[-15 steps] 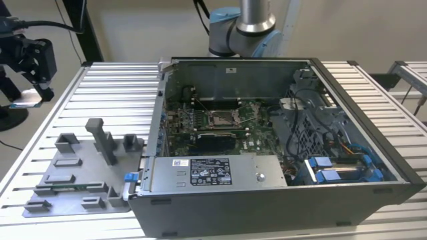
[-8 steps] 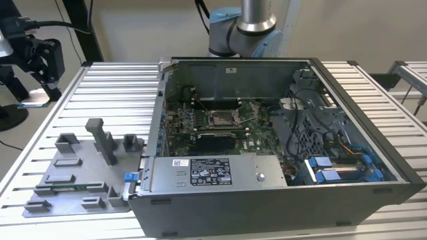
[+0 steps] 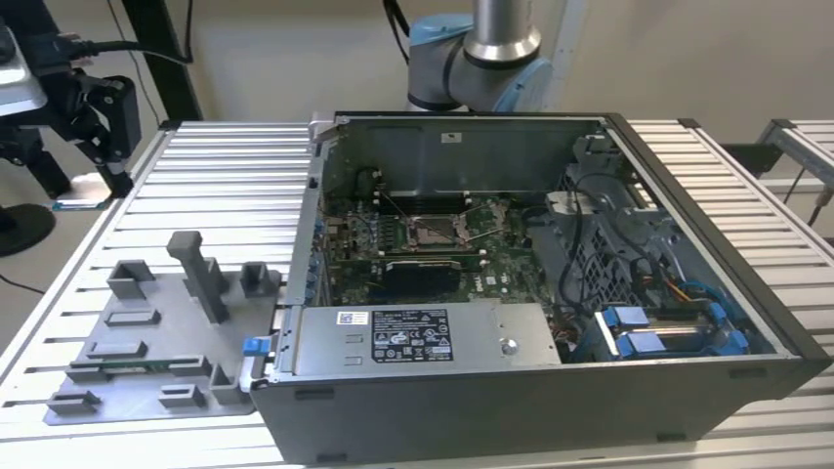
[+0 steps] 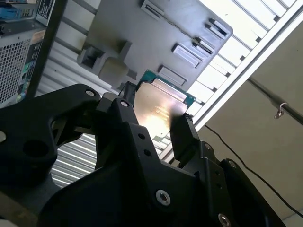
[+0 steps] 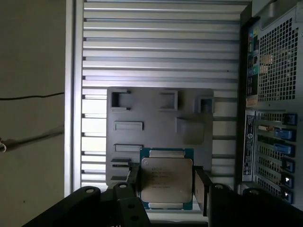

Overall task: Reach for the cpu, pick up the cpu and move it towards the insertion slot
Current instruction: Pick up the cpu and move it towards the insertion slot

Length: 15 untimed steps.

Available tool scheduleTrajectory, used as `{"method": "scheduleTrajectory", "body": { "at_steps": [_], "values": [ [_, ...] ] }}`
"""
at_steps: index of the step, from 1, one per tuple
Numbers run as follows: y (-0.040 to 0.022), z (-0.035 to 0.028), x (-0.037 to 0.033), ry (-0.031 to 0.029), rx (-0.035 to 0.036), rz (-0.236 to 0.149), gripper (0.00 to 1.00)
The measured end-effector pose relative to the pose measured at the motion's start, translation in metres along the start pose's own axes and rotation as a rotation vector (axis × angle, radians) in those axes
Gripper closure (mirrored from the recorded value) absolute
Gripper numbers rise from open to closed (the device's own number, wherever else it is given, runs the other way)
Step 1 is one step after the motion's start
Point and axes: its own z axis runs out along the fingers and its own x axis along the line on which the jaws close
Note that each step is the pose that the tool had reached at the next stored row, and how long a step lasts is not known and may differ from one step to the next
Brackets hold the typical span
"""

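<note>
The cpu (image 5: 166,176), a flat square chip with a silvery face and green rim, sits clamped between two black fingers (image 5: 200,185) in both wrist views. My gripper (image 5: 166,185) is shut on its two opposite edges and holds it in the air above the grey fixture plate (image 5: 156,125). In the second wrist view the cpu (image 4: 158,105) glints in the gripper (image 4: 152,119). The exterior view has the gripper (image 3: 98,176) at its far left, over the table's edge. The insertion slot (image 3: 432,231), a shiny square socket on the green board, lies inside the open computer case (image 3: 548,391).
The grey fixture plate (image 3: 156,337) with upright blocks lies on the slatted table (image 3: 222,166), at the exterior view's left of the case. Cables, blue drive clips (image 3: 651,337) and a power supply (image 3: 417,337) fill the case. The arm's base (image 3: 476,59) stands behind it.
</note>
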Motion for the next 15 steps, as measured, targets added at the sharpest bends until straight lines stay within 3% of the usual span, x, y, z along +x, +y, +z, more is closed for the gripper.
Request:
{"method": "scheduleTrajectory", "body": {
  "at_steps": [15],
  "values": [
    [-0.0005, 0.0, -0.021, 0.0, 0.0, 0.0, 1.0]
  ]
}}
